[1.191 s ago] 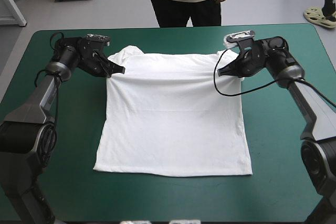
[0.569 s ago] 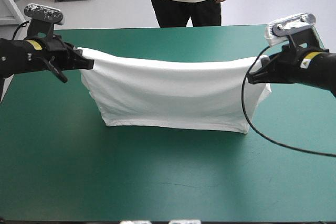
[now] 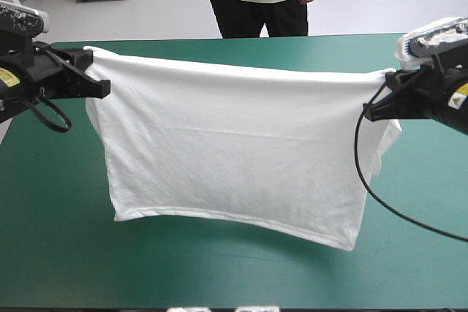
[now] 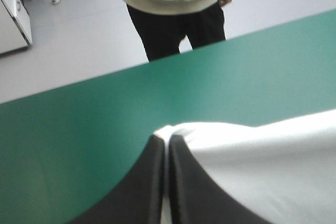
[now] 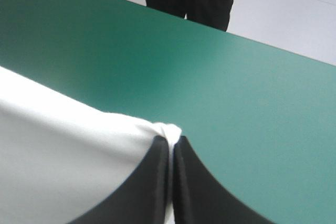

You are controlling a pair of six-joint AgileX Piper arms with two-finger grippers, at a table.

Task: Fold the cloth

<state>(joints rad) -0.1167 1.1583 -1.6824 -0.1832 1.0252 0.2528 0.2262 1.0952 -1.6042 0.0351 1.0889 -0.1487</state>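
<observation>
Lift is what's new: the left claw (image 3: 102, 87) pinches one top corner of the T-shirt (image 3: 234, 144), higher than just before. The white sheet hangs stretched in mid-air, its hem seemingly off the teal-green worktop (image 3: 219, 275). The right claw (image 3: 371, 109) pinches the other corner. It looks ready for laying over into a fold.

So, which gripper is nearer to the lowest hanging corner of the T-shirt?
Right. The right gripper holds the T-shirt almost directly above that corner; the left gripper holds the opposite top end, across the whole cloth.
</observation>
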